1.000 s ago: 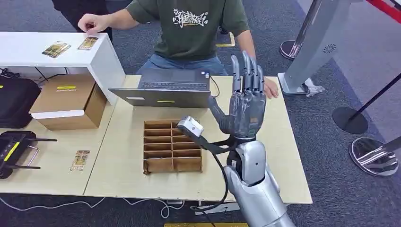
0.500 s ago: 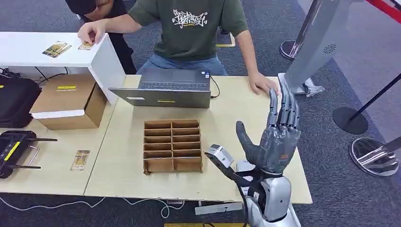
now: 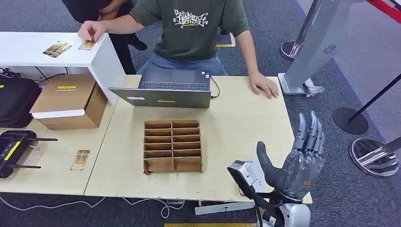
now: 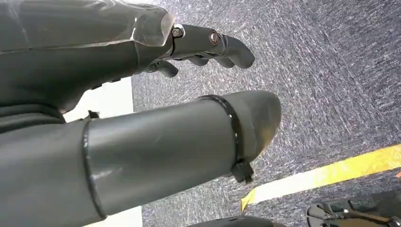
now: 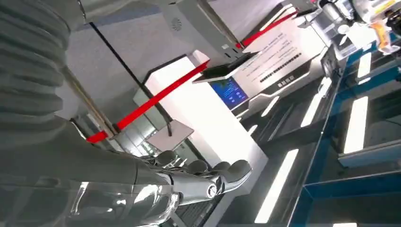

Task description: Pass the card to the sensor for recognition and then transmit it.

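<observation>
Cards [image 3: 56,48] lie on the white counter [image 3: 28,49] at far left, one [image 3: 87,44] just beside a person's hand [image 3: 92,30]; another card [image 3: 80,160] lies on the wooden counter [image 3: 236,127] near the controller [image 3: 14,149]; right hand [image 3: 298,163] raised at the counter's near right corner, fingers straight and spread, holding nothing; left hand [image 4: 142,94] above grey carpet, fingers extended, nothing in them; cardboard divider tray [image 3: 172,145] at centre, laptop [image 3: 163,87] behind it.

Right hand [image 3: 302,163] dark grey, glossy, long segmented fingers; silver wrist; left hand [image 4: 142,94] grey, screws, black cable tie.
</observation>
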Available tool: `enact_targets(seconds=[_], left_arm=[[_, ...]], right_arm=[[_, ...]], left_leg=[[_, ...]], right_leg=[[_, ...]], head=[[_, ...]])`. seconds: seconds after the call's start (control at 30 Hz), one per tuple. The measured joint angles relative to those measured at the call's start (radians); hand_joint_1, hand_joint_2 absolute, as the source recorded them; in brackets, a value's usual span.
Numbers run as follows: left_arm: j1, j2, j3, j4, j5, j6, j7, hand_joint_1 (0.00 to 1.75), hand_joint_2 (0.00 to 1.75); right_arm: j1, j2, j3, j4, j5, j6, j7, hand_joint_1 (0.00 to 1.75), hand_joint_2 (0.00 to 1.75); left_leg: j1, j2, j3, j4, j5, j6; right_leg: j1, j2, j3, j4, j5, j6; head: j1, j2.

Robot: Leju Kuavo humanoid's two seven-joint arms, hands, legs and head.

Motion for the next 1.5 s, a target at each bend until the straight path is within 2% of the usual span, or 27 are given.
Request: enact_targets(seconds=[0.23, 0.4, 0.63, 0.9, 1.17, 1.5], left_arm=[[0.000, 0.000, 0.000, 0.000, 0.000, 0.000, -0.001, 0.00, 0.00], [0.002, 0.000, 0.001, 0.000, -0.003, 0.000, -0.002, 0.00, 0.00], [0.005, -0.002, 0.013, 0.000, -0.004, -0.002, -0.003, 0.00, 0.00], [0.005, -0.006, 0.034, 0.000, 0.007, -0.004, -0.010, 0.00, 0.00], [0.005, -0.006, 0.053, 0.000, 0.014, -0.005, -0.013, 0.00, 0.00], [0.005, -0.005, 0.058, 0.000, 0.003, -0.011, -0.020, 0.00, 0.00]], right_arm=[[0.025, 0.000, -0.010, -0.021, 0.008, 0.002, 0.001, 0.00, 1.75], [0.090, 0.000, -0.034, -0.058, 0.028, 0.005, 0.018, 0.00, 1.75], [0.167, 0.002, -0.047, -0.082, 0.019, 0.039, 0.017, 0.00, 1.75], [0.187, 0.002, -0.045, -0.056, -0.006, 0.081, 0.018, 0.00, 1.75], [0.200, 0.002, -0.012, -0.010, -0.006, 0.106, 0.036, 0.00, 1.75], [0.176, -0.018, 0.068, 0.057, 0.091, 0.153, 0.043, 0.00, 1.75]], left_leg=[[0.000, 0.000, 0.000, 0.000, 0.000, 0.000], [0.000, 0.000, 0.000, 0.000, 0.000, 0.000], [0.000, 0.000, 0.000, 0.000, -0.002, 0.000], [0.000, 0.000, 0.000, 0.000, -0.001, 0.000], [0.000, 0.000, 0.000, 0.000, -0.002, 0.000], [0.000, 0.000, 0.000, 0.000, -0.001, 0.000]], right_leg=[[0.000, 0.000, 0.000, 0.000, 0.000, 0.000], [0.000, 0.000, 0.000, 0.000, 0.000, 0.000], [0.000, 0.000, 0.000, 0.000, -0.001, 0.001], [0.000, 0.000, 0.000, 0.000, -0.001, 0.001], [0.000, 0.000, 0.000, 0.000, -0.001, 0.001], [0.000, 0.000, 0.001, 0.000, -0.001, 0.001]], head=[[0.000, 0.000], [0.000, 0.000], [0.000, 0.000], [0.000, 0.000], [0.000, 0.000], [0.000, 0.000]])
